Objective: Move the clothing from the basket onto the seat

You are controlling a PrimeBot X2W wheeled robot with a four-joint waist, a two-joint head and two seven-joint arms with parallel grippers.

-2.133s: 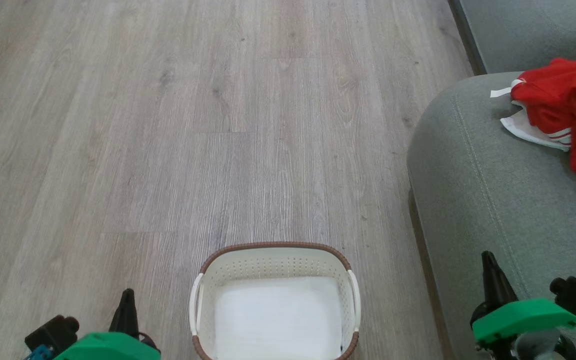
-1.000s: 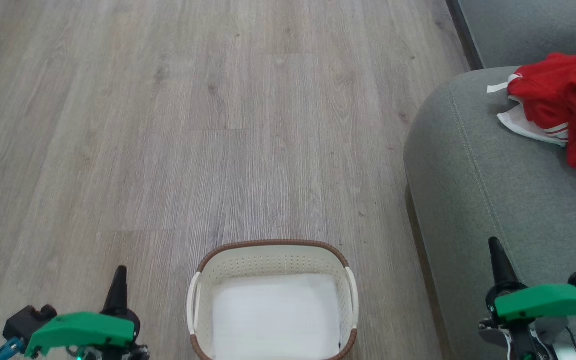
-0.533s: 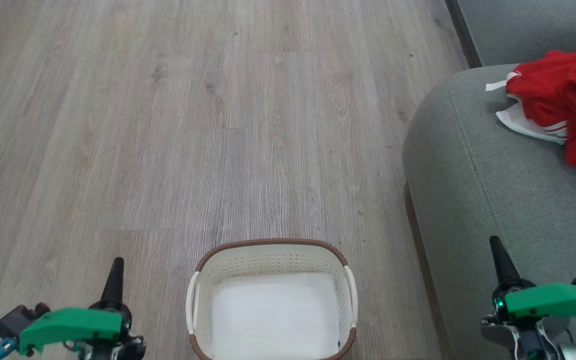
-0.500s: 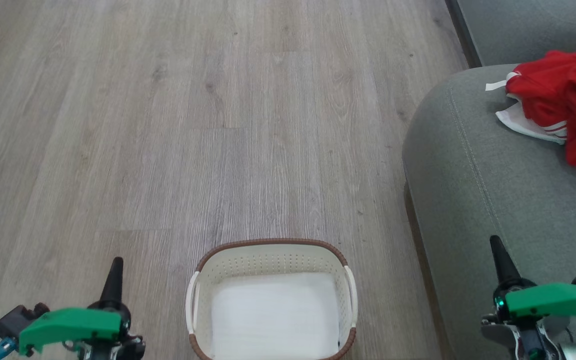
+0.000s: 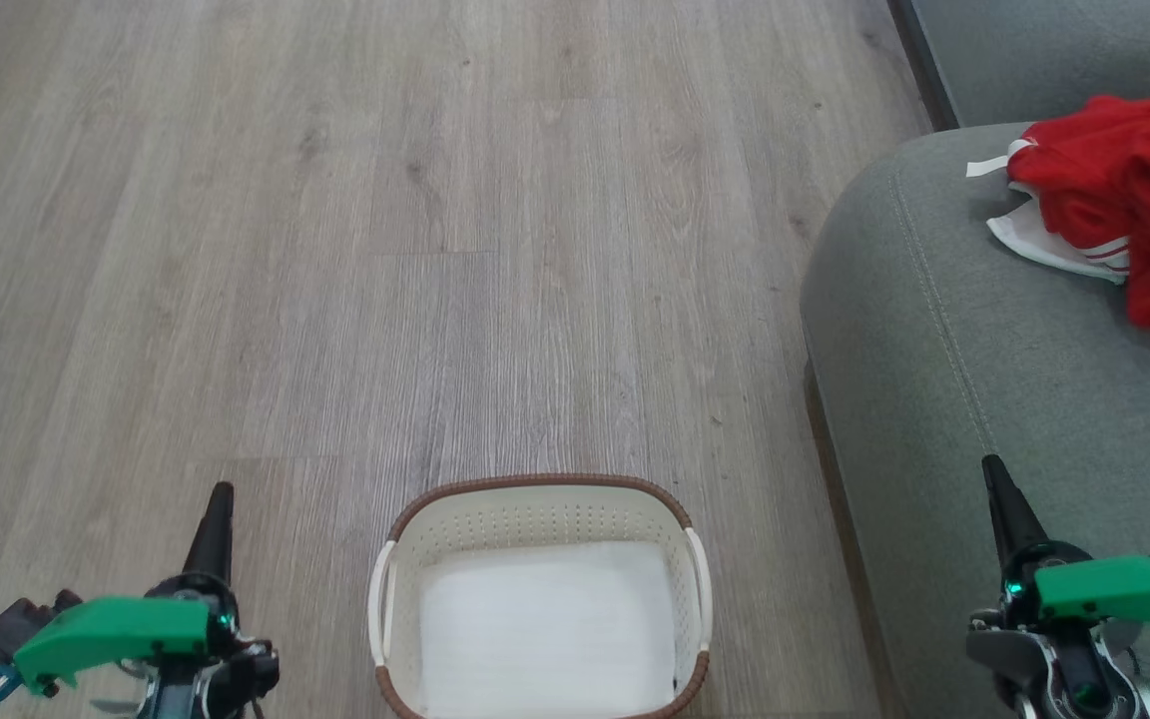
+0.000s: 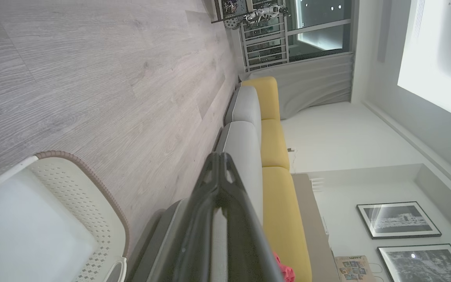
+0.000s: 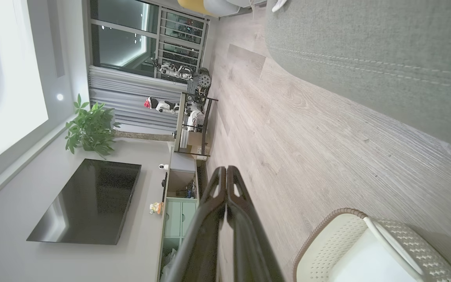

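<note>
The bright red clothing (image 5: 1124,170) lies crumpled on the grey-green seat (image 5: 934,330) at the right, its white trim showing. The cream basket (image 5: 540,499) stands on the floor at bottom centre, and its flat white bottom is bare. My left gripper (image 5: 219,496) is shut, left of the basket and above the floor. My right gripper (image 5: 992,469) is shut over the seat's front part, well short of the clothing. In the wrist views the left gripper (image 6: 219,156) and the right gripper (image 7: 225,169) both have their fingers pressed together with nothing between them.
Grey wood-look floor (image 5: 435,250) stretches ahead and to the left. The sofa continues with yellow cushions (image 6: 276,141) behind. A TV (image 7: 88,199), a cabinet (image 7: 178,215) and a potted plant (image 7: 90,127) stand along the far wall.
Both gripper tips have risen a little in the head view, and the left one has drifted outward. The camera has shifted slightly. The clothing and the basket lie as before.
</note>
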